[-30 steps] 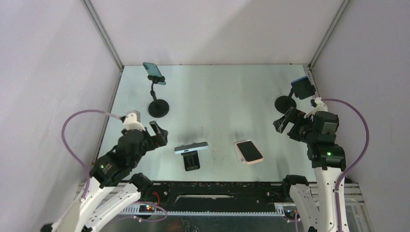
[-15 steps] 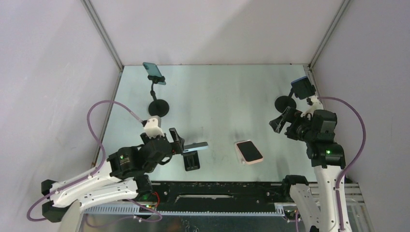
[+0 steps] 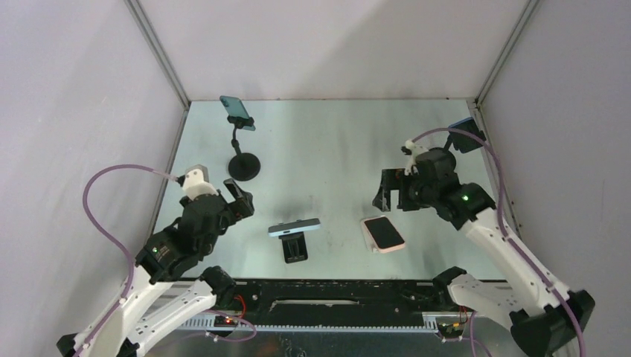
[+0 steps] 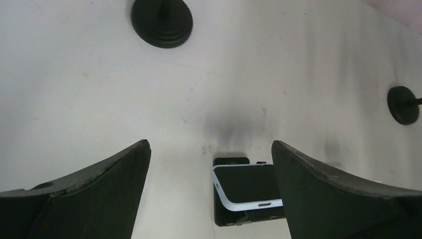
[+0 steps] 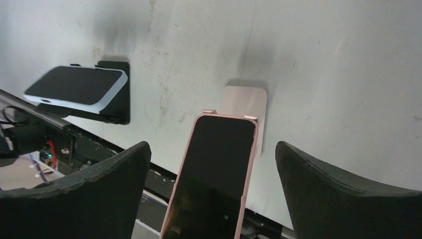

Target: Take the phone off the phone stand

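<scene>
From the top camera I see the black stand (image 3: 296,249) near the front edge of the table (image 3: 327,149). The white phone (image 3: 295,227) rests crosswise on it. My left tool (image 3: 239,199) hangs to the left of the black stand and a little farther back, its fingers apart and empty. The pink phone (image 3: 385,233) sits to the right of the black stand. My right tool (image 3: 391,191) hovers just behind that phone, clear of it, also spread and holding nothing. Far behind the black stand and to its left, a teal phone (image 3: 238,110) sits atop a tall stand with a round base (image 3: 244,166).

On the left wrist camera both fingers (image 4: 94,194) stand wide apart over bare table. The white phone, on the black stand, shows low between them, nearer the right finger. I cannot tell whether that finger touches it.

On the right wrist camera the pink phone leans against a pink stand (image 5: 245,102) between my spread fingers (image 5: 343,199), touching neither. The black stand, carrying the white phone, is to its left.
</scene>
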{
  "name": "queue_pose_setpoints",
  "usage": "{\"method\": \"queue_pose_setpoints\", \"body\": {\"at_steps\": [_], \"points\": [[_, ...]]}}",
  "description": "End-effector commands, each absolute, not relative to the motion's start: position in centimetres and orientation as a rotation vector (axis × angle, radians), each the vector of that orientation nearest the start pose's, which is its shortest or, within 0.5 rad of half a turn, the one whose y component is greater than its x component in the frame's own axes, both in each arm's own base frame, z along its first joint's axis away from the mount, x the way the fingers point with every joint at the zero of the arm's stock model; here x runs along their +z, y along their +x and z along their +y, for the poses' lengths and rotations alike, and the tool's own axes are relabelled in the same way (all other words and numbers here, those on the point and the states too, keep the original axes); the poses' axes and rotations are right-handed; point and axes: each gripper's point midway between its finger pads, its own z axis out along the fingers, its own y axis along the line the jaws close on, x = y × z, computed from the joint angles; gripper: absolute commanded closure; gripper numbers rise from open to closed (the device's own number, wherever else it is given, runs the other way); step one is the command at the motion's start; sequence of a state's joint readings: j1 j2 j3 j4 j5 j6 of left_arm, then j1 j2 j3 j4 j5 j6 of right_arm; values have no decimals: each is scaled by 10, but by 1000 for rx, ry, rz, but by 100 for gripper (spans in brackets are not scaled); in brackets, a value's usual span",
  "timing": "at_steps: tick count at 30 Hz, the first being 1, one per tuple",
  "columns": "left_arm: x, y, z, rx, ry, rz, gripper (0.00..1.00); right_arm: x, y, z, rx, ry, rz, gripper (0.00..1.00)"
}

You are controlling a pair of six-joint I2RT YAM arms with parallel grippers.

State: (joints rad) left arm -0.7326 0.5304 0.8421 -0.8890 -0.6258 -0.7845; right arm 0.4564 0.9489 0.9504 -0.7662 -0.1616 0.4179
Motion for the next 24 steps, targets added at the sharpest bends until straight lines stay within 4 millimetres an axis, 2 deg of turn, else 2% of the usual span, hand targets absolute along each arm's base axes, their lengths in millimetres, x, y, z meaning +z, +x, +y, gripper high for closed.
{"method": "queue_pose_setpoints", "body": {"at_steps": [1,2,3,4,6,16,20,24], "points": [[240,195,-55,-174,-273,2033,2,196,224,160,481,-193,2452,1],[241,195,-54,-162,-268,2035,2,186,223,159,439,-198,2508,1],[244,197,-50,-141,-259,2032,2,187,222,161,429,-211,2520,1],[246,197,-48,-127,-247,2027,2,178,220,158,387,-207,2569,1],[250,199,-42,-104,-249,2015,2,173,218,157,341,-204,2614,1],[251,200,-18,51,-218,2002,2,168,203,175,377,-203,2685,1],[252,199,-13,66,-235,1974,2,167,211,164,281,-118,2664,1],[250,197,-11,54,-253,1953,2,179,222,162,292,-82,2586,3]]}}
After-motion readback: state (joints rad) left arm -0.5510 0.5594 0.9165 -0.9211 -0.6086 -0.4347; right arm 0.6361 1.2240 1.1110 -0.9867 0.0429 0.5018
